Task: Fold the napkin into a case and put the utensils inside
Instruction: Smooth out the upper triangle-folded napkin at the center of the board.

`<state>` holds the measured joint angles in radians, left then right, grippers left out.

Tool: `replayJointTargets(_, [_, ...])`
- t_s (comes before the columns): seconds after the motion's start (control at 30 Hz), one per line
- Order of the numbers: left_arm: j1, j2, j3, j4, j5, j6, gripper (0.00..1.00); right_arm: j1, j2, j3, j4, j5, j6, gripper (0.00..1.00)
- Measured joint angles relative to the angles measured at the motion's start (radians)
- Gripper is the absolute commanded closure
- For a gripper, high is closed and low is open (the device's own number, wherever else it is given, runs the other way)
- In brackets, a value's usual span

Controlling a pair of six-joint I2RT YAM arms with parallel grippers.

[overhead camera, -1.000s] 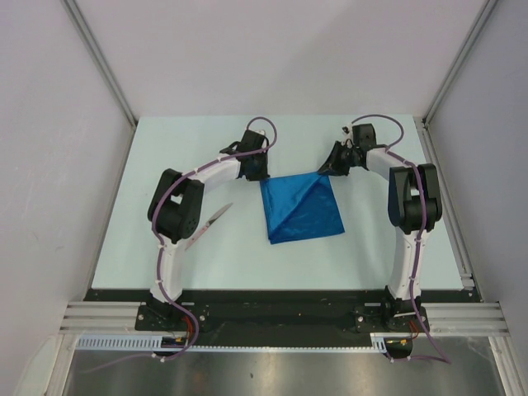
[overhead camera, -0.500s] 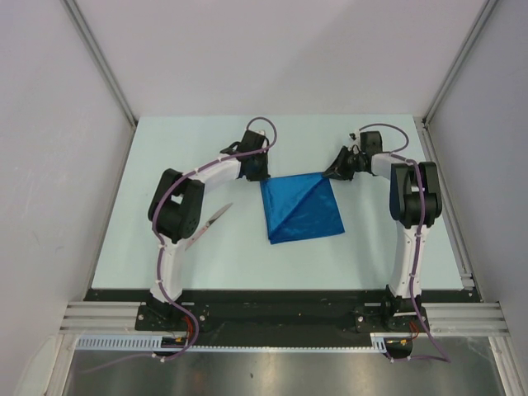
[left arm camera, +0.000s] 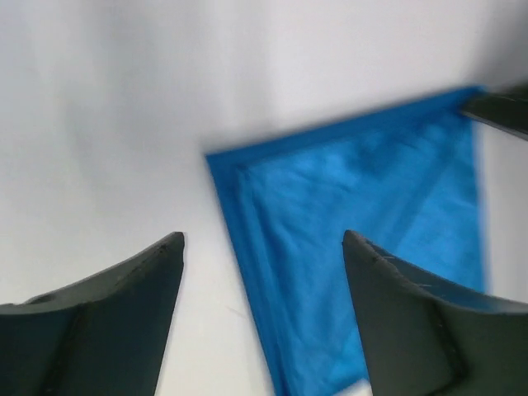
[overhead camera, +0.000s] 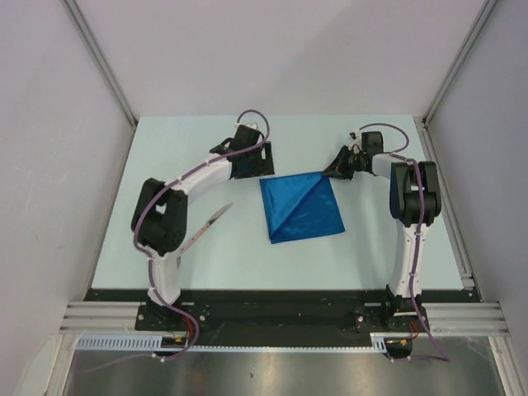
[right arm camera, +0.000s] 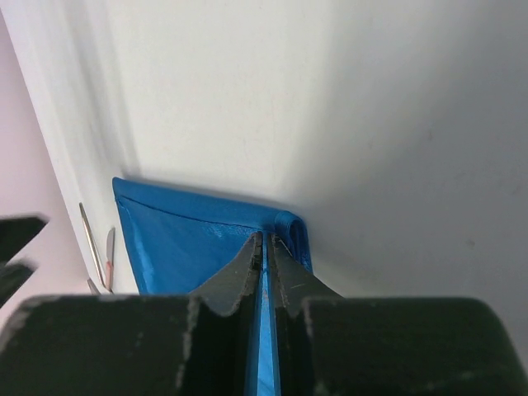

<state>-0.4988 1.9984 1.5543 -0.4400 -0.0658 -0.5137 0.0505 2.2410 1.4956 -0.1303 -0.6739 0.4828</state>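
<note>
In the middle of the worktop (overhead camera: 247, 256): the napkin (overhead camera: 301, 208), royal blue, folded flat, shaped a bit like a kite. One long crease from the far right corner down to the near left corner.

Just by the far left corner of the napkin: the left end effector (overhead camera: 262, 167), fingers wide apart, holding nothing. From the left wrist camera, two dark fingers (left arm camera: 107, 322) down low, with that blue corner and some bare worktop in the gap between. Hard to tell how high above the cloth.

At the far right corner of the napkin: the right end effector (overhead camera: 327, 172), fingers pressed together, clamped on the cloth. From the right wrist camera, a thin strip of blue pinched between the two fingers (right arm camera: 235, 285), and a small curl of cloth bunched up right beside the tips.

Left of the napkin, well apart from it: the utensils (overhead camera: 210, 224), thin and shiny, lying on the worktop close to the left arm. Partly hidden by that arm from the top. Too small to tell which kind.
</note>
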Motion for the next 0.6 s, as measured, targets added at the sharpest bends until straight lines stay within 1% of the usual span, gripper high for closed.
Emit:
replayJointTargets(0.03, [-0.006,-0.05,-0.035,0.024,0.011,-0.005,0.53,0.0,0.002,0.002,0.0,-0.001,-0.002,0.9])
replayJointTargets(0.1, [-0.022,-0.145,-0.108,0.063,0.055,-0.026,0.72,0.0,0.005,0.005,-0.001,-0.004,-0.005,0.9])
replayJointTargets(0.13, [-0.031,-0.183,-0.143,0.09,0.086,-0.033,0.87,0.0,0.006,0.007,-0.002,-0.006,-0.005,0.9])
replayJointTargets(0.17, [-0.041,-0.209,-0.173,0.115,0.124,-0.037,0.91,0.0,0.007,0.008,-0.002,-0.007,-0.005,0.9])
replayJointTargets(0.23, [-0.061,-0.229,-0.233,0.174,0.178,-0.05,0.97,0.0,0.008,0.01,-0.003,-0.008,-0.006,0.9])
replayJointTargets(0.33, [-0.087,-0.224,-0.329,0.228,0.24,-0.062,1.0,0.0,0.009,0.012,-0.004,-0.009,-0.006,0.9])
replayJointTargets(0.6, [-0.114,-0.215,-0.533,0.323,0.325,-0.092,1.0,0.0,0.013,0.017,-0.007,-0.012,-0.01,0.9])
